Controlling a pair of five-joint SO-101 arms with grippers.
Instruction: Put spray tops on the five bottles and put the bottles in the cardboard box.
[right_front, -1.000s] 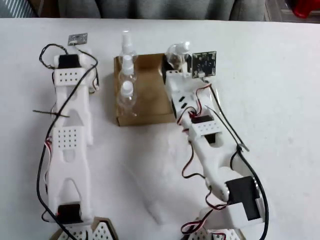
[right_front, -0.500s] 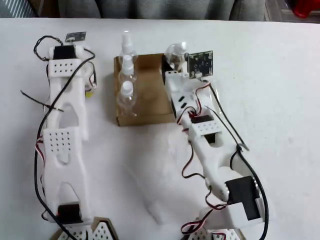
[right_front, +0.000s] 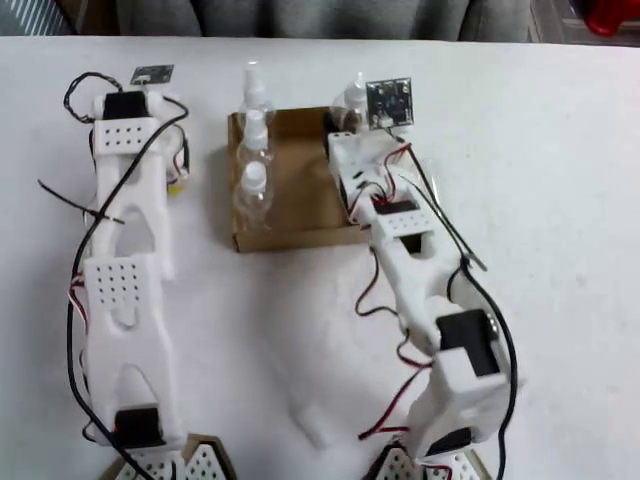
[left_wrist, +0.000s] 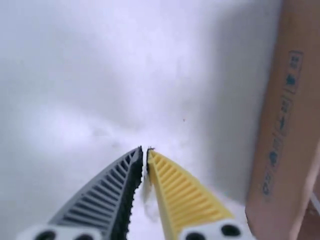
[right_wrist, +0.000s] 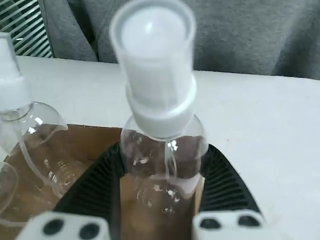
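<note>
High view: three capped bottles (right_front: 256, 140) sit in a row along one side of the cardboard box (right_front: 300, 205), with the right arm at its opposite far corner. Left wrist view: the left gripper (left_wrist: 145, 150) has its fingers pressed together on nothing, over the table (left_wrist: 100, 75) beside the box wall. Right wrist view: the right gripper (right_wrist: 162, 150) clamps a fourth bottle (right_wrist: 161, 135), upright and capped, at the box's corner.

place: makeshift robotics bench | cues: white table (right_front: 570, 160), bare-wired printed arms (right_front: 125, 280), grey fabric (right_wrist: 250, 35) behind
</note>
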